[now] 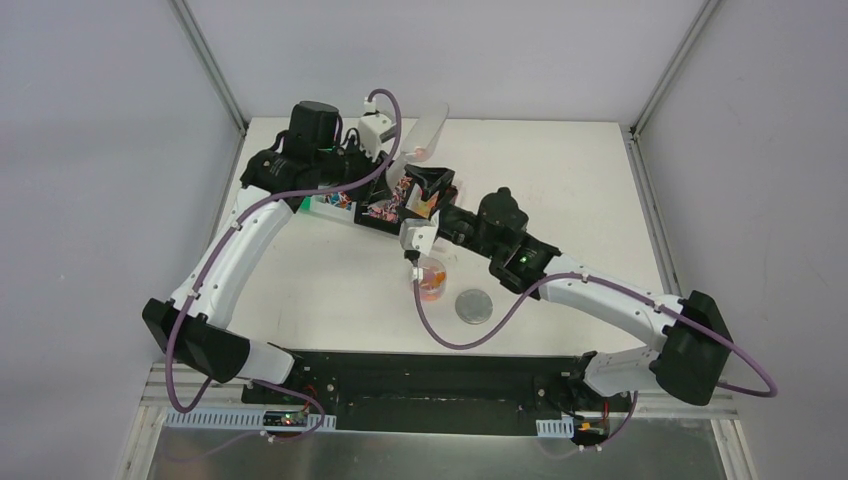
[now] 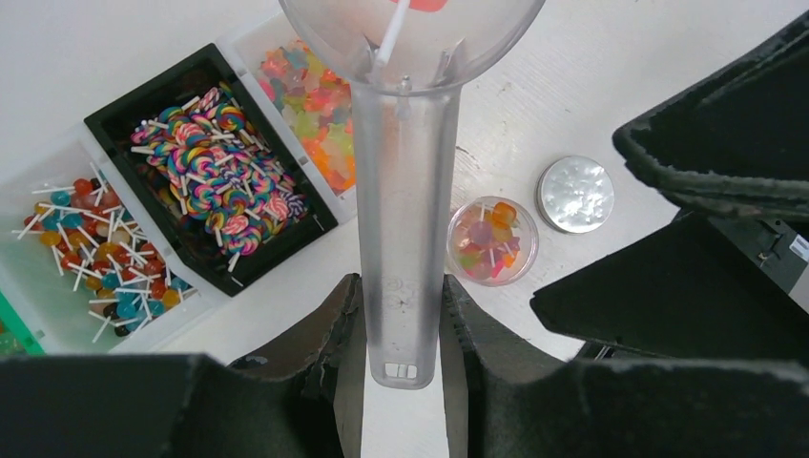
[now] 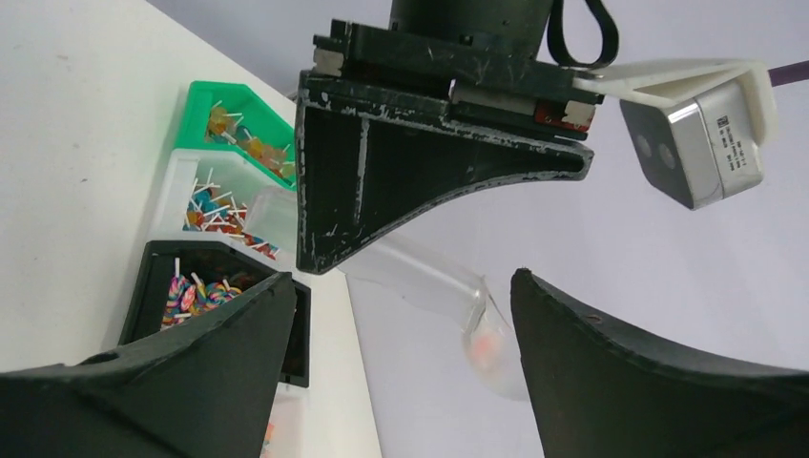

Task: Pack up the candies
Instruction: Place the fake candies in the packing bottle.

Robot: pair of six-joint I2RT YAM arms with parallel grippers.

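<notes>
The left gripper [image 2: 403, 291] fills the bottom of its own camera's view, its jaws clamped tight on the handle of a clear scoop [image 2: 405, 191]. The scoop's bowl is held up and away. Something red with a white stick shows in the bowl, probably one lollipop, though the bowl is cropped. The right gripper [image 3: 401, 281] stands wide with nothing between its jaws.

The candies [image 2: 224, 181] lie mostly in the bins [image 2: 143, 88] beyond the cup [image 2: 493, 240]. The cup already holds a small heap of them. The lid [image 2: 575, 194] lies just beside the cup, apart from it.

The step in hand looks like carrying the loaded scoop to the cup. It would go best with the bowl kept level until its lip is right over the cup, then tipped slowly, since the mouth is narrow and strays would roll.

In the top view the right gripper hangs over the bins just beyond the cup, between the cup and the bowl, so the scoop's path is tight there. The far edge of the table [image 1: 560, 180] is well beyond the cup, near the bowl. More room shows on the table to the cup's right, past the lid.
</notes>
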